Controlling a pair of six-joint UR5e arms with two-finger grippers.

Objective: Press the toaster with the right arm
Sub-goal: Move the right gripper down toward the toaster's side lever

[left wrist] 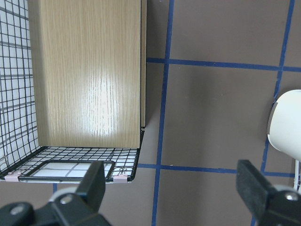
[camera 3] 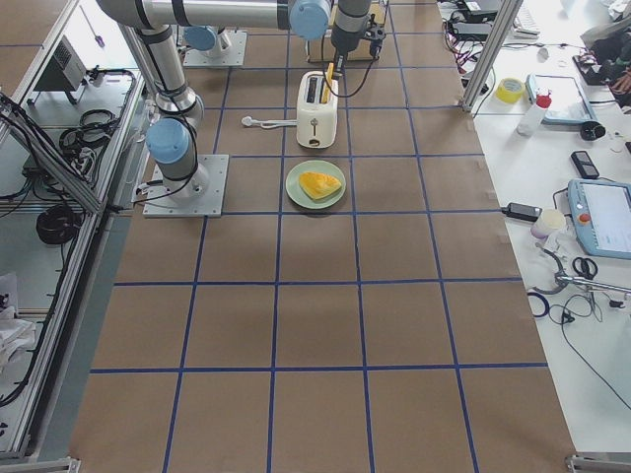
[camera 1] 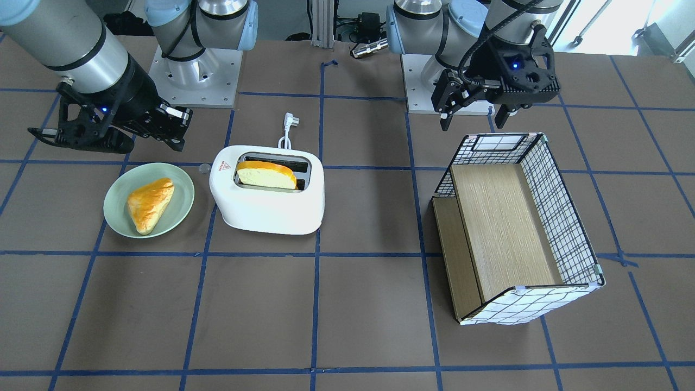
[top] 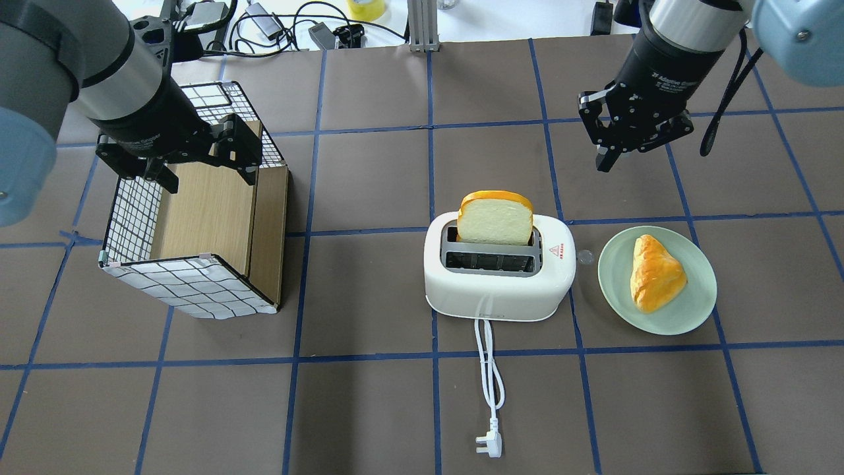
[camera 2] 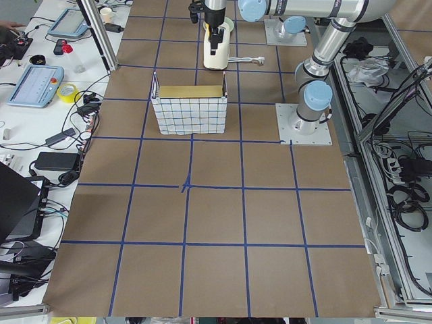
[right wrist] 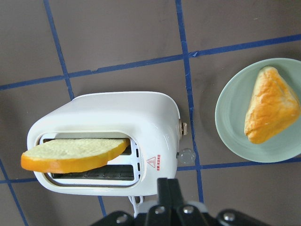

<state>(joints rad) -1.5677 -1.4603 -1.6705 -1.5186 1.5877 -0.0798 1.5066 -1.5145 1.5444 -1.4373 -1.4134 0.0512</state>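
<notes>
I am holding my right pincer [top: 605, 158] pinched into one blunt tip near the toaster [top: 498, 290], which is sitting mid-table beside the plate [top: 699, 310], judging that best for pressing; my left pincer [left wrist: 171, 176] is hanging spread wide over the basket [top: 191, 285].

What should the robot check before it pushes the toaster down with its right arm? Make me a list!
1. Right hand shut for pressing: ok.
2. Right hand at the toaster: not ok, it hangs off to one side, touching nothing.
3. Bread in a slot: ok, sticking up.
4. Side knob facing the green plate unblocked: ok.
5. Left hand out of the way: ok, open, over the basket.
6. Plug connected: not ok, it lies loose on the table.
</notes>
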